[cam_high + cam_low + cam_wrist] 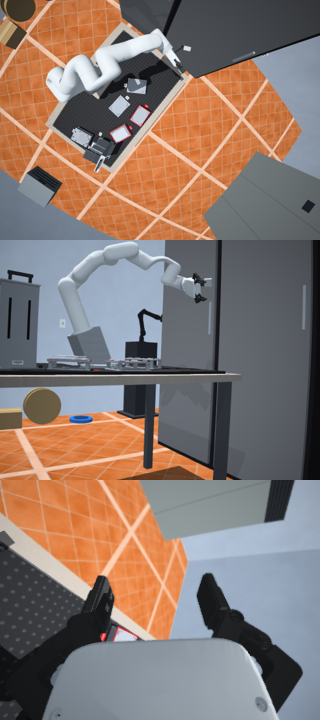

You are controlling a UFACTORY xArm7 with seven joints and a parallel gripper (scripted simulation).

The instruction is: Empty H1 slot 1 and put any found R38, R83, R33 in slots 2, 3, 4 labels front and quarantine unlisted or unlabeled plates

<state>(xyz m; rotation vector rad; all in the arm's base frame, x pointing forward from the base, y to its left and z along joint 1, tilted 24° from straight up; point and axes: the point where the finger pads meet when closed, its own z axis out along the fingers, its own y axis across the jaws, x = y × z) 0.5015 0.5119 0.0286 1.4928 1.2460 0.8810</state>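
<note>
My gripper [179, 64] is open and empty. It hangs high over the far corner of the black deck mat [116, 103], close to a tall dark cabinet [232, 31]. In the side view the gripper [199, 287] is well above the table. In the wrist view the fingers are spread with nothing between them. The plate hotel H1 [99, 149] stands at the opposite end of the mat and also shows in the side view [19, 322]. A pale piece [98, 164] sticks out of it toward the table edge. I cannot read any plate labels.
Two red-edged quarantine nests [140, 115] [120, 133] sit near the mat's long edge. Two grey nests [119, 105] [136, 86] lie mid-mat, and another grey station [82, 136] stands beside the hotel. A black box with a small arm [141, 348] stands behind the table.
</note>
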